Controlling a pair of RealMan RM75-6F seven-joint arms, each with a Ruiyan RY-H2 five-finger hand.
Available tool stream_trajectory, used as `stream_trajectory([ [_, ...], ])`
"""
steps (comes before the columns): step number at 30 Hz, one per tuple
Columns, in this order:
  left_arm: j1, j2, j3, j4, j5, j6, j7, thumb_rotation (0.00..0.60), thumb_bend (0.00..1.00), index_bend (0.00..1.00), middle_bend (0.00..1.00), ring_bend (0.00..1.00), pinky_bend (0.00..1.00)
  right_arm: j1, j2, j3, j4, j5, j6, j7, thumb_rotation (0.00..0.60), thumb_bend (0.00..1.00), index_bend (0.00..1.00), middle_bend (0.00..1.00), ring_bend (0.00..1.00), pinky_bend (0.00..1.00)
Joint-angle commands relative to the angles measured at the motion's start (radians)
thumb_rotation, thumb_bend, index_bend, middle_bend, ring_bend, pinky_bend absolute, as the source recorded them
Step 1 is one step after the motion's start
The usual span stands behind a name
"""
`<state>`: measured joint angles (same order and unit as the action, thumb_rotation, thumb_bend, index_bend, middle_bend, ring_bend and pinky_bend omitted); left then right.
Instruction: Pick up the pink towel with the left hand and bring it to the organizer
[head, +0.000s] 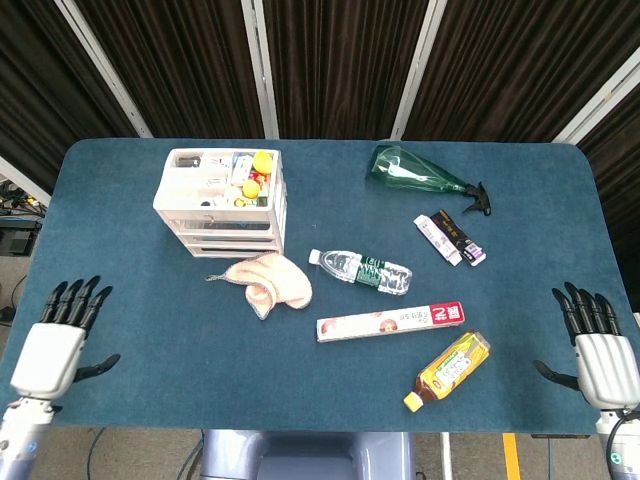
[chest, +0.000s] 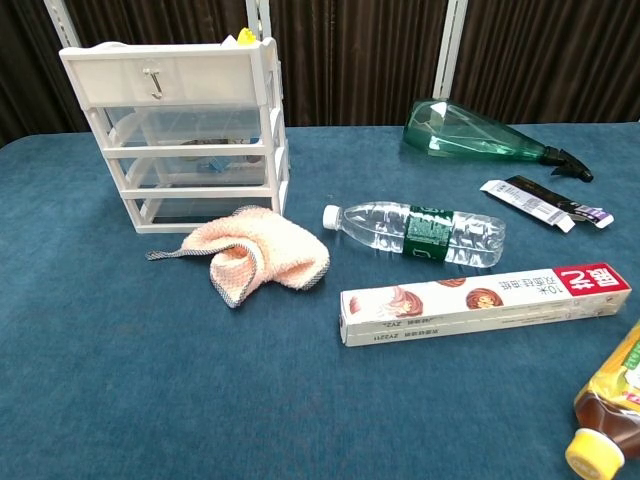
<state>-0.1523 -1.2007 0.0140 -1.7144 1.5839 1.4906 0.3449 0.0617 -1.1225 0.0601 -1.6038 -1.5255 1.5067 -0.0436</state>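
The pink towel (head: 272, 281) (chest: 256, 255) lies crumpled on the blue table, just in front of the white drawer organizer (head: 222, 201) (chest: 184, 135), whose top tray holds small items. My left hand (head: 58, 342) hovers open at the table's front left corner, fingers spread, far from the towel. At the front right edge my right hand (head: 593, 338) is open too, holding nothing. Neither hand appears in the chest view.
A clear water bottle (head: 361, 270) lies right of the towel. A long red-and-white box (head: 390, 322) and a yellow drink bottle (head: 448, 370) lie nearer the front. A green spray bottle (head: 420, 175) and two small tubes (head: 449, 238) sit at the back right.
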Motion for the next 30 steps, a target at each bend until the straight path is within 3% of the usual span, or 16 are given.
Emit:
stream_trajectory([
  [1, -0.093, -0.045, -0.066, -0.056, -0.047, -0.116, 0.122, 0.539, 0.03, 0.13, 0.00, 0.00, 0.09, 0.003, 0.001, 0.001, -0.001, -0.002, -0.003, 0.002, 0.600, 0.01, 0.05, 0.00, 0.00, 0.00],
  [7, -0.234, -0.177, -0.147, -0.039, -0.164, -0.289, 0.319, 0.534, 0.04, 0.19, 0.02, 0.01, 0.14, 0.001, 0.005, 0.003, 0.005, 0.001, 0.000, 0.027, 0.600, 0.01, 0.05, 0.00, 0.00, 0.00],
  [15, -0.368, -0.387, -0.208, 0.077, -0.328, -0.398, 0.491, 0.537, 0.09, 0.25, 0.10, 0.09, 0.20, -0.005, 0.015, 0.003, 0.009, 0.004, 0.006, 0.065, 0.600, 0.01, 0.05, 0.00, 0.00, 0.00],
  [30, -0.551, -0.681, -0.273, 0.360, -0.468, -0.455, 0.565, 0.538, 0.09, 0.25, 0.08, 0.06, 0.17, -0.016, 0.029, 0.004, 0.010, 0.017, 0.009, 0.109, 0.600, 0.01, 0.06, 0.00, 0.00, 0.00],
])
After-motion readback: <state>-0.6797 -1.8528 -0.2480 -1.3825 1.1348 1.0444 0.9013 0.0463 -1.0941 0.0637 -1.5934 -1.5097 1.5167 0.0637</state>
